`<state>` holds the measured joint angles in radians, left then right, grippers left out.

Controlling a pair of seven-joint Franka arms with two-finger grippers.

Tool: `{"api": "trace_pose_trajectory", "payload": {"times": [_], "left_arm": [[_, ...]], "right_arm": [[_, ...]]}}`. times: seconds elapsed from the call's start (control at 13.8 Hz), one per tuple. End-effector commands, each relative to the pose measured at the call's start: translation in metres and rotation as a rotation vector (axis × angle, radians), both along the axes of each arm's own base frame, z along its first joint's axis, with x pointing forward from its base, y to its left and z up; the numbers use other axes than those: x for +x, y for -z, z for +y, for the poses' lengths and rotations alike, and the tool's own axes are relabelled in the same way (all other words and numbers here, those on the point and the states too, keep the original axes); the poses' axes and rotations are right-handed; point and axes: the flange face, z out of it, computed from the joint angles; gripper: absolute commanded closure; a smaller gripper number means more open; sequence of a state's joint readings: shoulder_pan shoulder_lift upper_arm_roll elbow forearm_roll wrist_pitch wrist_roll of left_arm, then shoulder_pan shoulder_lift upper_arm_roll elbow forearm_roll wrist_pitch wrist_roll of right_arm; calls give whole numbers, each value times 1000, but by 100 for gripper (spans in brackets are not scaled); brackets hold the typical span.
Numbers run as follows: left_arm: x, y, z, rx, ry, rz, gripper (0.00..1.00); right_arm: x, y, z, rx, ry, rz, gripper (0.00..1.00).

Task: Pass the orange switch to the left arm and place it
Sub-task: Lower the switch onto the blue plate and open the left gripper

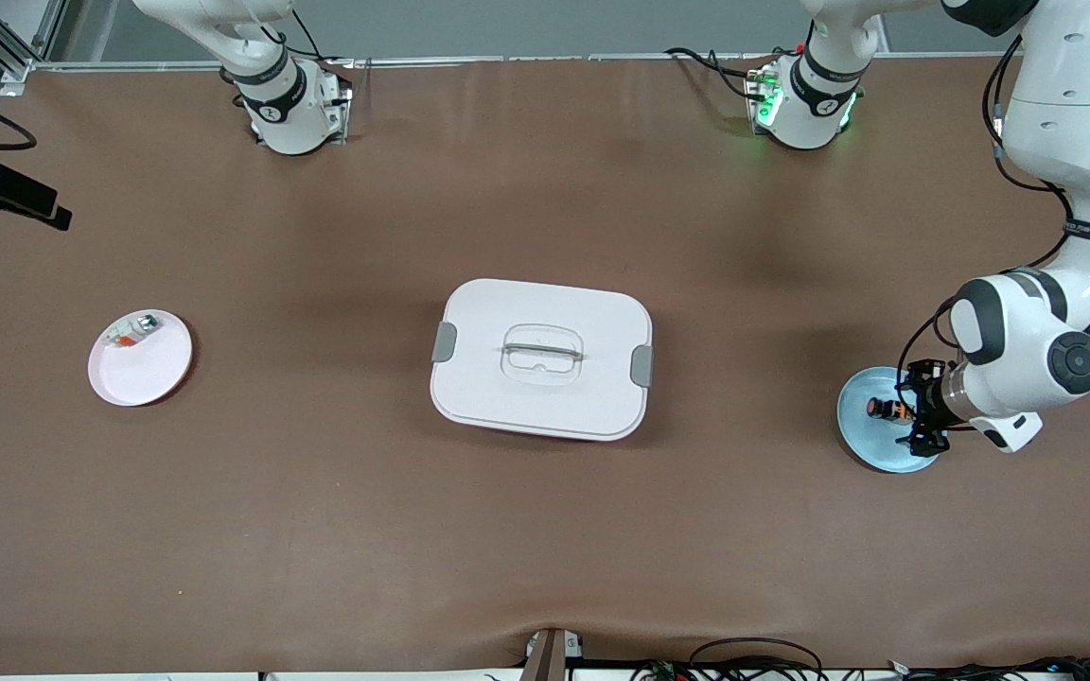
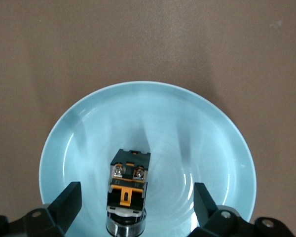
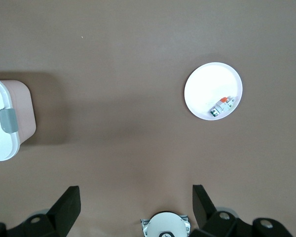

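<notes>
Brown tabletop [image 1: 545, 549], matte covering, carries everything noted here.

Two large white arms with black joints, bases along the edge farthest from the front camera. Left arm [image 1: 1065, 189] bends down over its own end of the tabletop. Right arm [image 1: 261, 66] shows only its base, lower links and dark gripper in the front view; it waits raised, its wrist camera looking down on bare tabletop between the box and the white plate.

Big white rounded-rectangular plastic box [image 1: 542, 359], grey side latches, clear recessed handle on the lid, sits mid-tabletop, well apart from both plates.

Pale blue round plate [image 1: 871, 440] at the left arm's end. Small white round plate [image 1: 140, 357] at the right arm's end, holding a small white part with green and red bits [image 1: 133, 333] near its rim.

Left tool [image 2: 133, 197]: black fingers [image 2: 69, 200] spread wide, low over the blue plate, one on either side of the switch, clear gaps on both sides, not touching it.

Right tool [image 3: 133, 205]: fingers wide apart, holding nothing, up in the air over bare tabletop.

Orange switch [image 2: 129, 185]: small black body, orange middle, two screw terminals, metal collar at one end. Lies on the blue plate, between the left tool's fingers, ungripped.
</notes>
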<state>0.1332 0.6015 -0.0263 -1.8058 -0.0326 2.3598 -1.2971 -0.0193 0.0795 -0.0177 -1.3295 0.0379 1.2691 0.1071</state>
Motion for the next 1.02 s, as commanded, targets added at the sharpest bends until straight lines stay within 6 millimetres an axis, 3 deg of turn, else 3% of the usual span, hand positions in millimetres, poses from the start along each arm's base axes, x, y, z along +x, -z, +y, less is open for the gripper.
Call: {"api": "trace_pose_trajectory", "payload": {"times": [0.0,0.36,0.73,0.94], "left_arm": [[0,-20,-1,-10,25,-4,0],[-10,-36,-28,-78,430,-48,0],[-12,-33,-48,-123,916,-110,0],[-12,-36,-53,-130,1091,-148,0]], "right_arm": [[-10,-1,5,-7,-7,-12,0],[-18,2,5,-9,-4,-38,0],[-17,6,2,-7,-1,-32,0],[-17,5,2,-7,-1,-35,0]]}}
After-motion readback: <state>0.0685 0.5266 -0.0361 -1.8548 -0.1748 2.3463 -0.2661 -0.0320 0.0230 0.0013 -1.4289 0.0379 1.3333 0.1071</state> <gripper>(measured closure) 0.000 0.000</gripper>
